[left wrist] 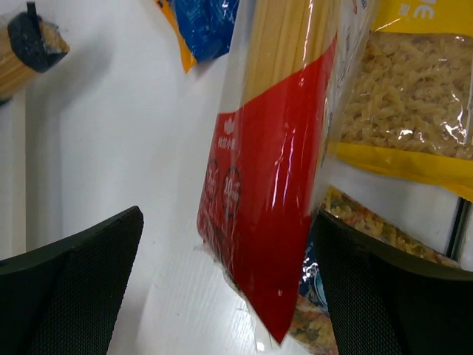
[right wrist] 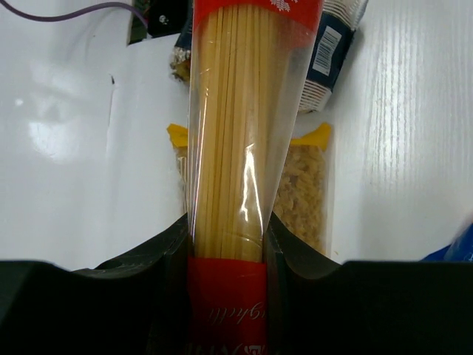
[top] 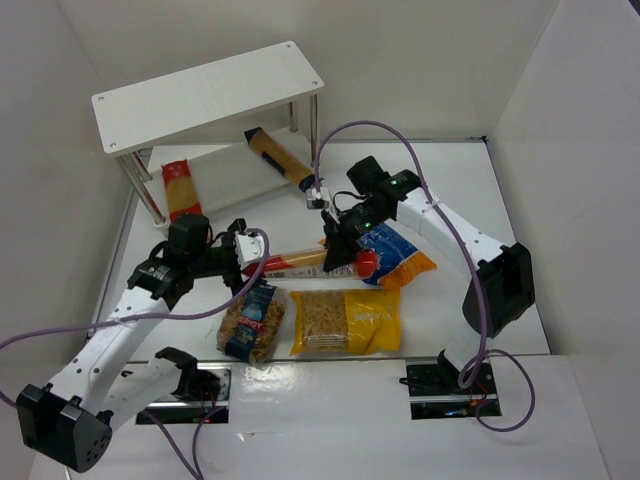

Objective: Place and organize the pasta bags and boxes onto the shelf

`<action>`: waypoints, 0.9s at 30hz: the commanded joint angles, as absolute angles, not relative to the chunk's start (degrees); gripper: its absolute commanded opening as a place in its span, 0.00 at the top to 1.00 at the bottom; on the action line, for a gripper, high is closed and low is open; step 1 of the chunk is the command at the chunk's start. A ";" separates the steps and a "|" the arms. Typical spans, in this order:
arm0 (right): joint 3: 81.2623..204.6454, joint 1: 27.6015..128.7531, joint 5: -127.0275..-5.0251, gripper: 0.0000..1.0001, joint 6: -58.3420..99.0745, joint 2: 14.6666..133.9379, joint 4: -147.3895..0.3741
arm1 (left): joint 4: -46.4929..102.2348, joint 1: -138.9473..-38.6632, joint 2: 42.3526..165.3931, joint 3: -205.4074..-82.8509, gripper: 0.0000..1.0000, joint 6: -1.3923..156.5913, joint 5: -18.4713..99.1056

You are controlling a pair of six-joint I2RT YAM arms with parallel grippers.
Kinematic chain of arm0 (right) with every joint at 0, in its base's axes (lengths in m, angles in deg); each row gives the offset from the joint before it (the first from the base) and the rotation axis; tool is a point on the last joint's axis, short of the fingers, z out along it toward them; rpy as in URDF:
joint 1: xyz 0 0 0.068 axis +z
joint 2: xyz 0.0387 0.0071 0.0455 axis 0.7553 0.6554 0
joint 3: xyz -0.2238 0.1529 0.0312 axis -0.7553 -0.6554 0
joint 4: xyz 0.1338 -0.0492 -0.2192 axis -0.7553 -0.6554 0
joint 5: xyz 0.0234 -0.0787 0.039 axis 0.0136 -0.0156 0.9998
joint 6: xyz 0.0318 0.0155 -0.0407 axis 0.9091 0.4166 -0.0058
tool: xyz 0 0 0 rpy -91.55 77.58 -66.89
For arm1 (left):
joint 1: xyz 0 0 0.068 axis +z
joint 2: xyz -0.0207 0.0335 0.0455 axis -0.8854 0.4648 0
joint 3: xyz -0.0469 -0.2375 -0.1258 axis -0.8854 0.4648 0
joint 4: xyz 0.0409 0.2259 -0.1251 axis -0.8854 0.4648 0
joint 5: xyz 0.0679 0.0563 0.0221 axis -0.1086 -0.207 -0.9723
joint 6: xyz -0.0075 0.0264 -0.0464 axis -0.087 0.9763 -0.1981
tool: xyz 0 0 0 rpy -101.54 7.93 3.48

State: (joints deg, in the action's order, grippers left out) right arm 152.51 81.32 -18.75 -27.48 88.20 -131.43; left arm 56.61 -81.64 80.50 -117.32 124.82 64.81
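While the right gripper (right wrist: 225, 229) is clamped on a spaghetti packet (right wrist: 229, 133) just ahead of one red end, jaws pressed to both sides of the film, the left gripper (left wrist: 229, 222) stands wide open around the packet's other red end. Its pads look clear of the film on both sides; contact not confirmed.

The packet spans the gap between the two grippers at mid-table (top: 470, 180), just beyond the yellow bag (top: 345, 322) and the clear bag with blue label (top: 252, 322). It is lifted off the table. The blue-orange bag (top: 405, 255) lies just beside the right gripper.

On the shelf (top: 205, 95), the lower board carries a second spaghetti packet (top: 177, 192) at the left. A third spaghetti packet (top: 275, 152) lies diagonally on it, dark end toward the front right.

Judged step: two-arm handling of the long packet, either a handover or a shared lift, before it goes to the shelf.

Next move calls for the left jaws to close squarely on the red end without crushing strands. After that the packet needs a level carry and a slide onto the lower board beside its twin. The three bags are not yet shelved.
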 commanded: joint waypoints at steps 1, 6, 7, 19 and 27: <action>157.32 81.66 -8.72 1.00 -29.69 84.54 -133.02 | 52.30 -82.34 81.90 -117.92 0.00 127.32 68.96; 158.73 82.19 -8.19 1.00 -30.22 86.99 -133.64 | 53.70 -83.48 84.88 -119.94 0.00 127.32 74.94; 159.42 82.19 -8.19 1.00 -30.83 87.00 -134.25 | 53.71 -83.49 84.89 -120.47 0.00 127.32 77.12; 162.77 83.86 -6.61 1.00 -32.33 89.29 -137.07 | 56.78 -85.15 92.44 -126.54 0.00 127.85 85.58; 165.05 83.86 -5.55 1.00 -32.33 89.81 -137.07 | 56.25 -86.82 94.64 -124.78 0.00 128.38 85.58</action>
State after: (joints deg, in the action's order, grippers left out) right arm 160.09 83.20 -15.34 -31.57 90.45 -137.27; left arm 57.39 -86.08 93.98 -124.62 126.50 81.81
